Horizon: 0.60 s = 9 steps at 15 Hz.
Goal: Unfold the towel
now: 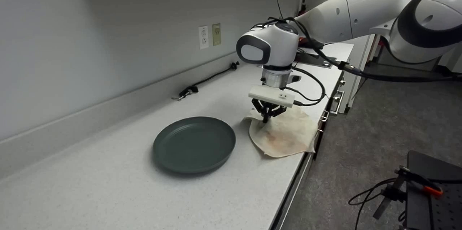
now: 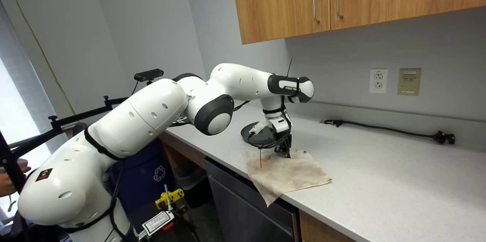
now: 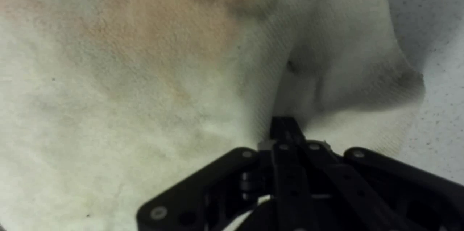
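Towel (image 3: 174,89) lies partly hidden behind the hand (image 3: 288,129).

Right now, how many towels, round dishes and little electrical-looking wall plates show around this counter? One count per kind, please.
Towel: 1
Round dish: 1
Wall plates, a white outlet and a beige cover: 2
Total: 4

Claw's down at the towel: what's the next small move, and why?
I'd probably raise the claw slightly as a grip check: in the wrist view it looks shut at a raised edge of the towel, with a shadowed layer showing underneath, but whether that edge is pinched is unclear.
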Available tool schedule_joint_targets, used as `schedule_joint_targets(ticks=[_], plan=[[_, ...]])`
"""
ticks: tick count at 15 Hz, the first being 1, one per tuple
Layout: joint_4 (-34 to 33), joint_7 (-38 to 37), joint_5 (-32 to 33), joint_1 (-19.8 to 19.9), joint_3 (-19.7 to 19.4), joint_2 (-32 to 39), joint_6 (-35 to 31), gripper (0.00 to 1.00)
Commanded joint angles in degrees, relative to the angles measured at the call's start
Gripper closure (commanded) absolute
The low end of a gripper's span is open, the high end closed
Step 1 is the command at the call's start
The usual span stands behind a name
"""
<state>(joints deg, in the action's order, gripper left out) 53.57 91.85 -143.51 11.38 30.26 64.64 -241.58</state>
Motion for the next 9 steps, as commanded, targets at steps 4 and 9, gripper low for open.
schedule_joint_targets(ticks=[4, 9], plan=[[4.30, 1.10, -0.45, 0.42, -1.06, -2.41, 0.99, 1.00], [-1.10, 0.22, 0.56, -1.39, -1.77, 0.87, 1.48, 1.00]])
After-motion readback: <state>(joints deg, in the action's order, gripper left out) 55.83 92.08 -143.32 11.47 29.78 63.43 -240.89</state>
